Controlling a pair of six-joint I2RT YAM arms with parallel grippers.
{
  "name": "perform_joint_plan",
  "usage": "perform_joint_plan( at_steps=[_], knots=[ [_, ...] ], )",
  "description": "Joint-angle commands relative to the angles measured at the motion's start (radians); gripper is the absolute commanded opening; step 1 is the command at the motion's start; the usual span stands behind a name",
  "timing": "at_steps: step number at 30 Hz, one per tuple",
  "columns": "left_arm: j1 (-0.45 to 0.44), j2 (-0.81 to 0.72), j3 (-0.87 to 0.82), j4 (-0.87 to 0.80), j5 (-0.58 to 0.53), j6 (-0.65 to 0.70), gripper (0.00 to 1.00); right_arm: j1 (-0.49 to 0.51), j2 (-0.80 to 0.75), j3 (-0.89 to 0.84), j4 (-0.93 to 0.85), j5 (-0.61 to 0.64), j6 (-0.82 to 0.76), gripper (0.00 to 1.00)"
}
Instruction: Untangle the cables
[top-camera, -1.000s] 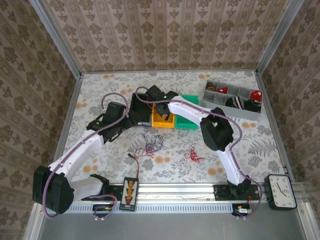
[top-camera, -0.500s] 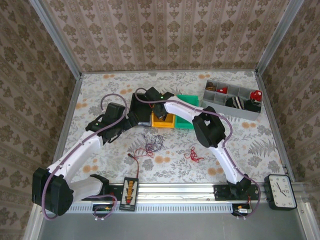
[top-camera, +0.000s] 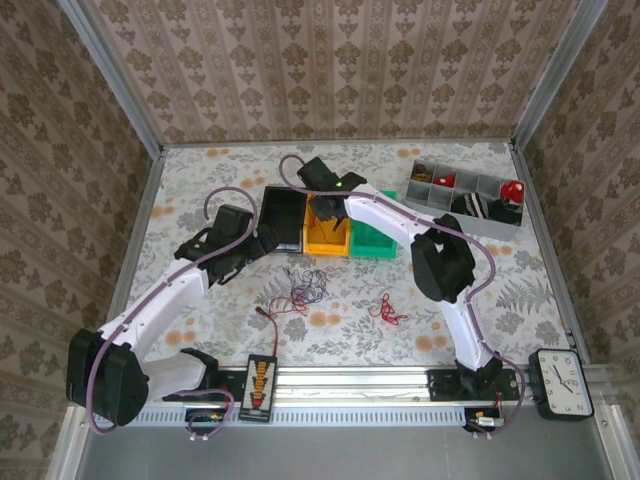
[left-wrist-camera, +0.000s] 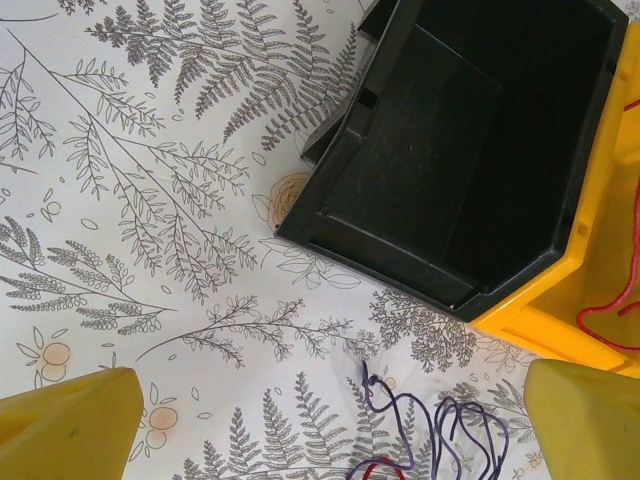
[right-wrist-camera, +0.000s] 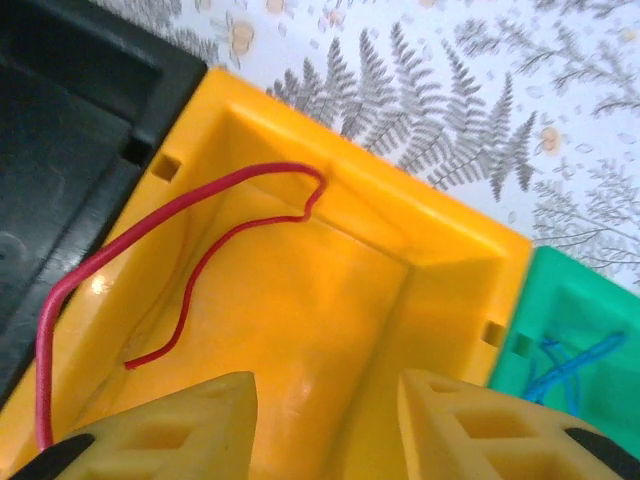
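Drop-off step: right gripper is hovering open, empty, over yellow bin holding red cable; left gripper is hanging wide open above tangled cables at bin's 6 o'clock, likely grabbing next

White arms, black joints (lilac cables), yellow, perhaps plastic, fingers.

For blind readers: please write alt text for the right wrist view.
A thin red wire lies in a yellow plastic bin, running over its left rim. The open right gripper hovers above. A black plastic bin sits left, a green plastic bin with a blue wire right.
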Motion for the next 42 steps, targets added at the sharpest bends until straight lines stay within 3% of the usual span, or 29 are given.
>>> perform_joint_plan(
  at_steps=[1,8,16,24,31,36,42],
  knots=[
    [-0.005,0.011,0.028,0.019,0.013,-0.019,0.98,-0.017,-0.065,-0.065,0.021,0.010,0.039,0.45],
    [-0.012,0.016,0.015,0.039,0.014,-0.032,0.98,-0.014,-0.172,-0.154,0.138,-0.119,0.075,0.45],
    [-0.028,0.022,0.016,0.031,0.004,-0.038,0.98,-0.012,-0.037,0.026,0.097,-0.264,0.124,0.43],
    [-0.030,0.017,0.010,0.025,0.000,-0.044,0.98,-0.010,0.109,0.199,0.008,-0.300,0.145,0.37],
    [-0.030,0.013,0.017,0.012,-0.006,-0.038,0.98,-0.012,0.116,0.183,0.008,-0.281,0.148,0.34],
    [-0.030,0.018,0.023,0.012,-0.006,-0.033,0.98,-0.013,0.129,0.181,0.013,-0.285,0.145,0.26],
    [-0.030,0.015,0.018,0.012,-0.006,-0.038,0.98,-0.016,0.106,0.150,0.024,-0.281,0.141,0.07]
  ],
)
